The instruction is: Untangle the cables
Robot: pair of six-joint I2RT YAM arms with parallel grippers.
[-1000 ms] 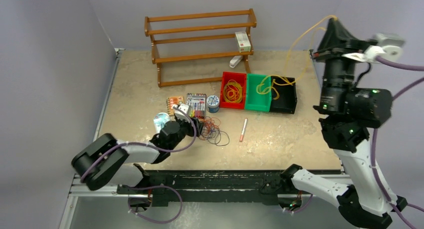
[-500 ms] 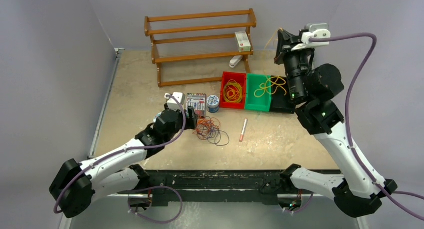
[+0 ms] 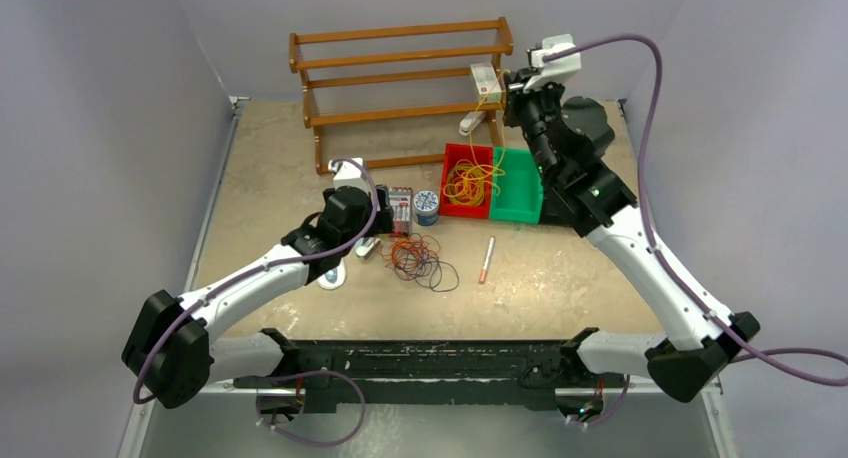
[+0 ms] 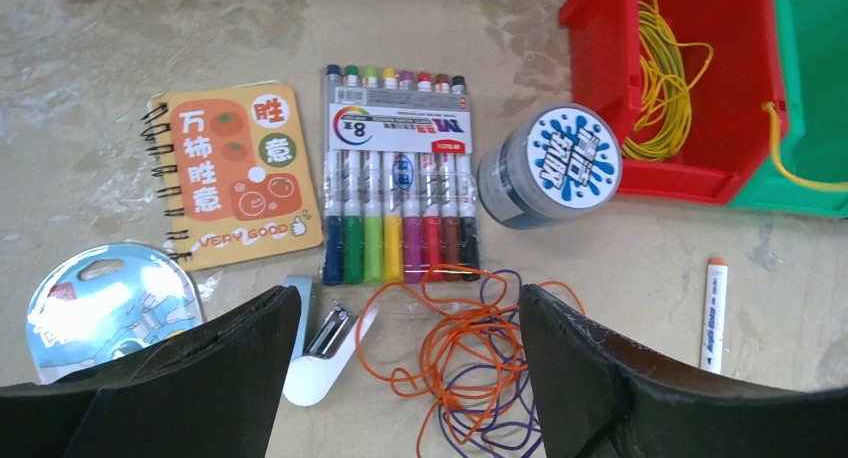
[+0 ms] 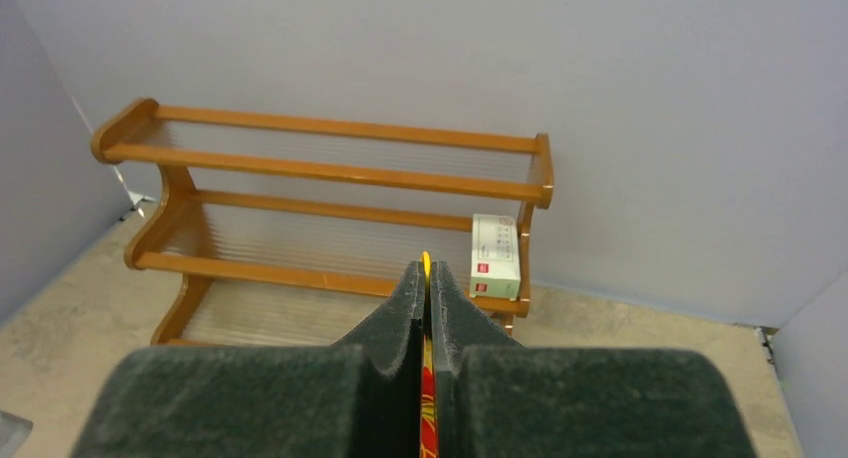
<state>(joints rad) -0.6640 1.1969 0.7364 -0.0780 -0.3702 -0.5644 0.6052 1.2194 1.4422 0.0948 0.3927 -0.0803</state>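
The right gripper (image 5: 426,278) is pinching a yellow cable (image 5: 425,263) tight between its fingers, holding it up in front of a wooden shelf (image 5: 330,178) and close to a small white box (image 5: 497,256) that is sitting on the shelf's lower tier. Seen from above, that strand is trailing down from the right gripper into a red bin (image 3: 447,193), where a heap of yellow cables (image 3: 466,183) is lying. A green bin (image 3: 515,193) is standing against the red bin's right side, and a further yellow strand appears to be hanging over its edge, though the left wrist view is cutting it off.

Across the bench (image 3: 270,158), the left gripper (image 4: 408,298) is hovering low with its fingers spread wide apart. Just ahead of it, a tangle of orange and purple cables (image 4: 465,368) is sprawling on the bench, its upper loops touching the bottom of a pack of markers (image 4: 395,203). An orange notebook (image 4: 240,178) is lying left of the markers and a round tin (image 4: 550,163) is standing to their right. What looks like a small white stapler (image 4: 325,348) is resting beside the tangle, and a white pen (image 4: 713,313) is lying well to its right.
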